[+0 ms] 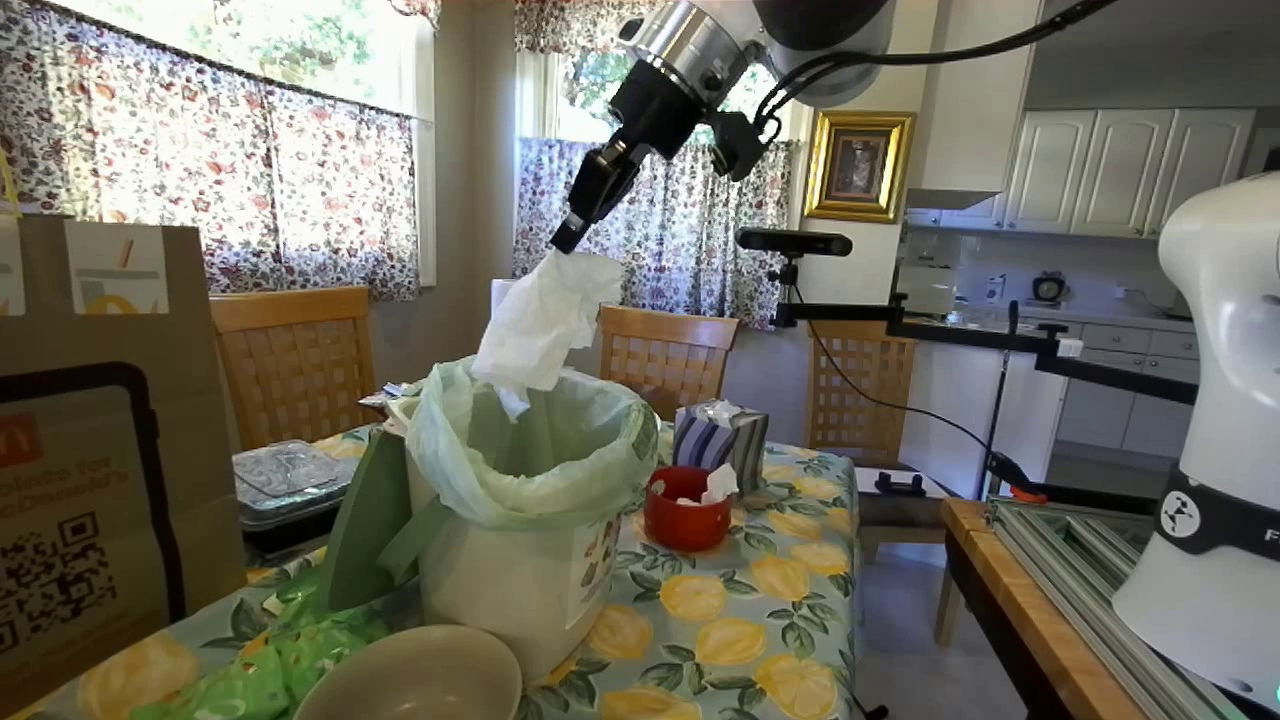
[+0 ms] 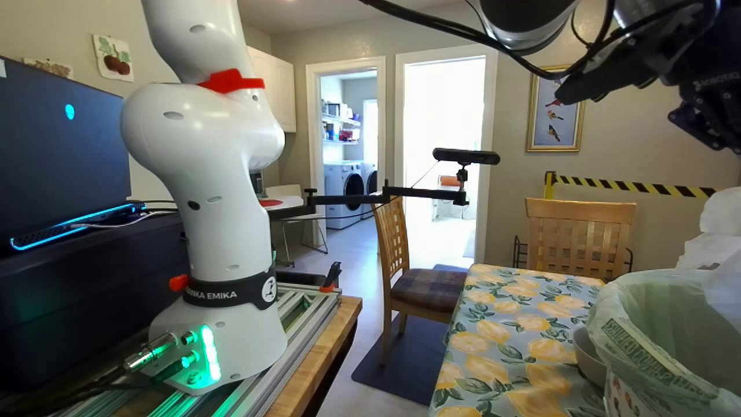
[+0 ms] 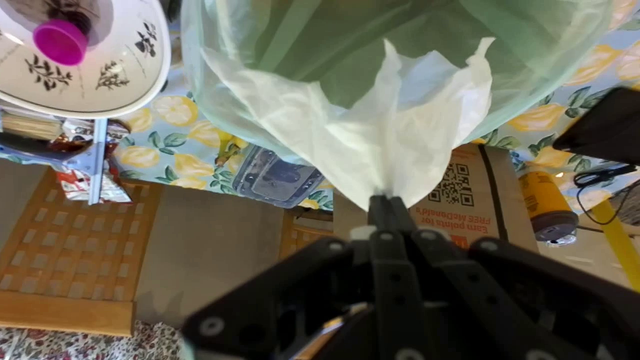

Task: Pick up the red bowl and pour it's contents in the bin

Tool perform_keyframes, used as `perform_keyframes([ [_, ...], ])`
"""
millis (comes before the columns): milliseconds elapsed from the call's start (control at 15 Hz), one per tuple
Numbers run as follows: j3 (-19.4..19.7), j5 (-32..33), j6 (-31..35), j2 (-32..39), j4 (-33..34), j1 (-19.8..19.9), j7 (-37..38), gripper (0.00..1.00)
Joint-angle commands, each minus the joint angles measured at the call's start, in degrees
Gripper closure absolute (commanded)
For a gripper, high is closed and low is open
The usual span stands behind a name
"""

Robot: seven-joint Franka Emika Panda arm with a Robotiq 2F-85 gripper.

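Over the bin, I have a limp white tissue pinched between my clenched fingers; its lower tip hangs at the bin's mouth; if I let go here, it looks light enough to drift wide or drape across the folded green liner, and a wisp might cling to a fingertip; if I sank too low, I might snag that thin plastic and drag it inward. Near the bin on the tablecloth stands the red bowl, upright, white scraps in it, so I take the pouring as not yet done; coming for it carelessly, I could nudge the striped tissue box close by, or grip the wall off-centre and have it swing and spill short.
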State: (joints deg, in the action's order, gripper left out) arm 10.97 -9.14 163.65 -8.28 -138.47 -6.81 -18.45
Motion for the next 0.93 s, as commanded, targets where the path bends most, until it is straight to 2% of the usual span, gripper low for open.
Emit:
perform_keyframes([
  [0,0.4,-1.7,-4.1,2.1,2.4,-0.6,-0.6,1.0],
  [67,0.1,0.1,-4.6,2.0,2.3,0.0,0.6,1.0],
  [133,0.3,-0.1,-5.2,2.2,2.4,0.0,0.4,0.74],
  [200,0.4,-0.6,-5.7,2.2,2.5,0.0,0.2,0.73],
  [267,-1.8,-0.9,-6.2,2.3,2.4,2.3,0.1,0.66],
  [467,-2.9,-0.1,-6.7,1.6,1.6,3.7,1.9,0.45],
  [867,-4.0,2.9,-13.4,0.9,-0.8,9.1,17.5,0.01],
])
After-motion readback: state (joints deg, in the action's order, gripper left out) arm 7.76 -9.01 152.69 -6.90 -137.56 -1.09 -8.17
